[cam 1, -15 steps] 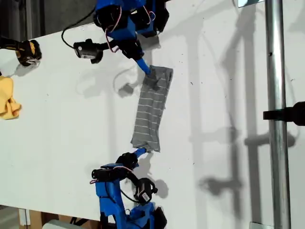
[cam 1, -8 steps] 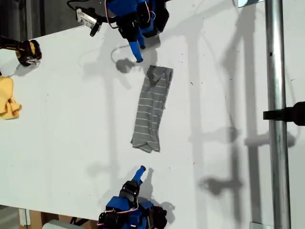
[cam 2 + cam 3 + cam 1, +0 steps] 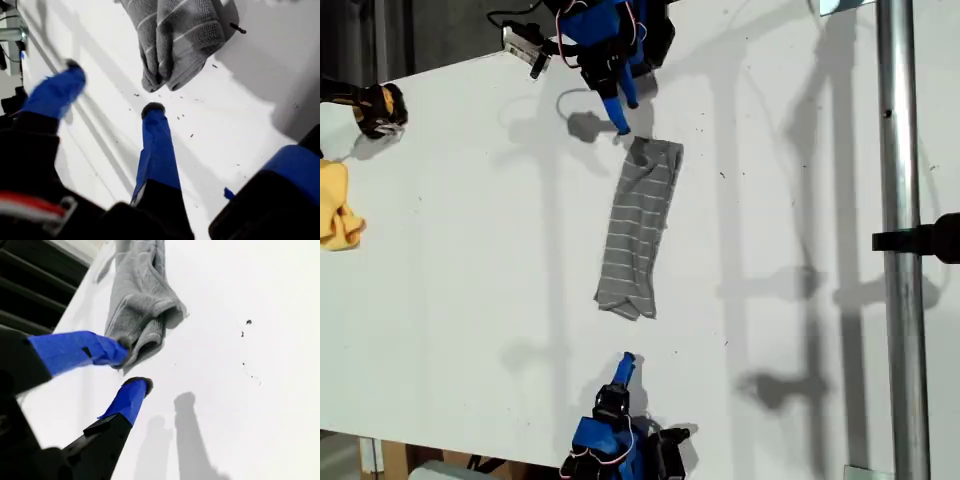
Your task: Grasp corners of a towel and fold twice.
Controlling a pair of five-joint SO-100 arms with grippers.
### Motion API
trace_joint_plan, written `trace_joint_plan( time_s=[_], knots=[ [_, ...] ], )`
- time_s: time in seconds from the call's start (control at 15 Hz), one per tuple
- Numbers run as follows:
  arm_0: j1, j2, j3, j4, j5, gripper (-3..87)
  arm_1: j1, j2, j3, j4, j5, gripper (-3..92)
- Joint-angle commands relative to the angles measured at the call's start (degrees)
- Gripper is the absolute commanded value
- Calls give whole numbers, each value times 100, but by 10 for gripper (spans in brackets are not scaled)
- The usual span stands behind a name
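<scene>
The towel [image 3: 638, 225] lies on the white table [image 3: 450, 280] as a long narrow folded strip, grey with thin white stripes. In the exterior view my first gripper [image 3: 623, 122] hangs open just above the strip's upper end, close to its corner [image 3: 633, 141]. The first wrist view shows that bunched towel end [image 3: 175, 40] a little beyond my first gripper [image 3: 114, 95], whose jaws are spread wide and empty. My second gripper [image 3: 627, 360] is open a short way below the lower corner [image 3: 638, 316]. The second wrist view has the towel end [image 3: 142, 305] just past my second gripper [image 3: 132, 366].
A yellow cloth [image 3: 338, 215] and a black-and-yellow object [image 3: 380, 108] lie at the exterior view's left edge. A metal pole [image 3: 900, 200] with a black clamp [image 3: 930, 240] runs down the exterior view's right side. Dark shadows cross the table.
A second ago both grippers were at the towel's two ends. They have let go and drawn back; the upper arm has since come down toward the towel again. The towel has not moved.
</scene>
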Motion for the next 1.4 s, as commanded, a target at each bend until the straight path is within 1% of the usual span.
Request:
trace_joint_plan(
  time_s=[0.0, 0.13, 0.27, 0.33, 0.4, 0.53, 0.6, 0.8, 0.93, 1.07, 1.13, 1.2, 1.33],
  knots=[
    [97, 88, 0, -123, -149, 57, -53, 0, -88, -53, 53, 61],
    [70, 88, 26, -9, -132, 57, -97, -149, -53, -229, 26, 59],
    [70, 88, 70, 0, -123, 55, -229, -457, 158, -844, -18, 198],
    [62, 88, 97, 0, -132, 55, -343, -879, 141, -1134, 0, 296],
    [79, 88, 97, 0, -141, 55, -431, -1354, 35, -1327, 9, 350],
    [105, 88, 97, 18, -141, 55, -527, -2426, -158, -1644, 9, 404],
    [105, 88, 105, 44, -141, 55, -615, -2936, -229, -1749, 105, 415],
    [105, 88, 105, 70, -149, 55, -826, -3542, -88, -1714, 677, 394],
    [105, 88, 97, 123, -149, 55, -835, -4245, -132, -1881, 844, 388],
    [105, 88, 97, 167, -149, 54, -668, -5730, -677, -2215, 738, 409],
    [105, 88, 88, 193, -167, 54, -589, -6258, -756, -2540, 703, 415],
    [105, 88, 79, 255, -185, 54, -492, -6513, -747, -2821, 668, 412],
    [105, 88, 70, 316, -185, 54, -114, -6847, -773, -3155, 343, 403]
  ],
)
